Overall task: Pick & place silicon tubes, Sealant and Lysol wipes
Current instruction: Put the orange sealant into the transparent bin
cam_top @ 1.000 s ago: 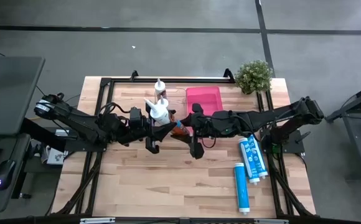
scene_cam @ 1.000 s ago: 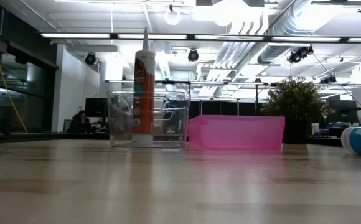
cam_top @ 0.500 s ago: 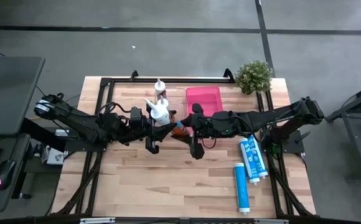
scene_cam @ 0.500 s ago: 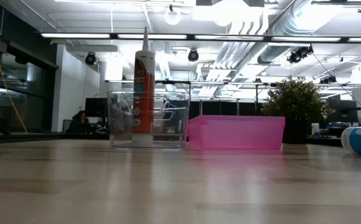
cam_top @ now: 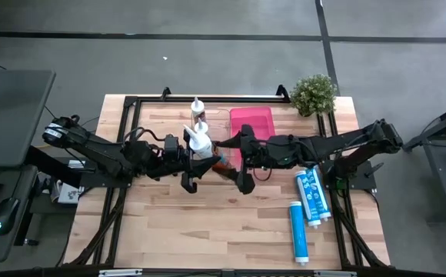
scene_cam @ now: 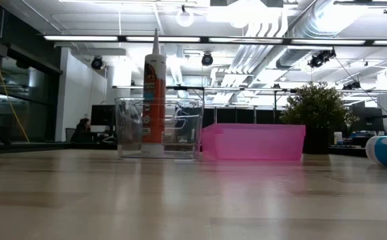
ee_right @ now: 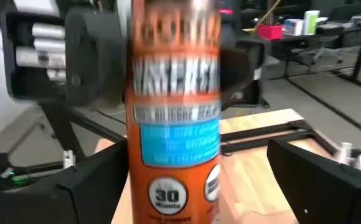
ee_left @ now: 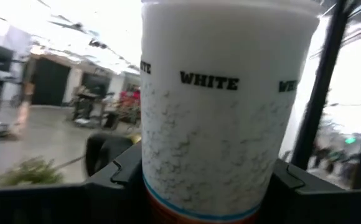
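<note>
A caulk tube point(cam_top: 201, 145), white above and orange below with a white nozzle, hangs over the table's middle. My left gripper point(cam_top: 200, 159) is shut on it. In the left wrist view the white part, printed WHITE point(ee_left: 221, 106), fills the picture. My right gripper point(cam_top: 231, 160) faces it from the table's right, open. Its fingers stand on either side of the orange lower part point(ee_right: 175, 124) without touching. A second tube point(scene_cam: 155, 93) stands upright in a clear container point(scene_cam: 159, 128) at the far edge. My left gripper pinches the tube's body between its two fingers point(ee_left: 121, 183), about where the white part meets the coloured band point(ee_left: 199, 208). The fingers come from the table's left, slanting a little upward, and lie across the tube. The tube stands roughly upright, nozzle up, clear of the table.
A pink bin point(cam_top: 251, 123) sits at the far middle beside the clear container, with a potted plant point(cam_top: 313, 92) at the far right corner. Three blue and white tubes point(cam_top: 311, 196) point(cam_top: 297, 231) lie on the table's right side. Bare wood point(cam_top: 200, 223) lies toward the near edge.
My right gripper has opened and let go of the tube's orange lower part, drawing back slightly toward the table's right. The tube stays held in my left gripper, clear of the table.
</note>
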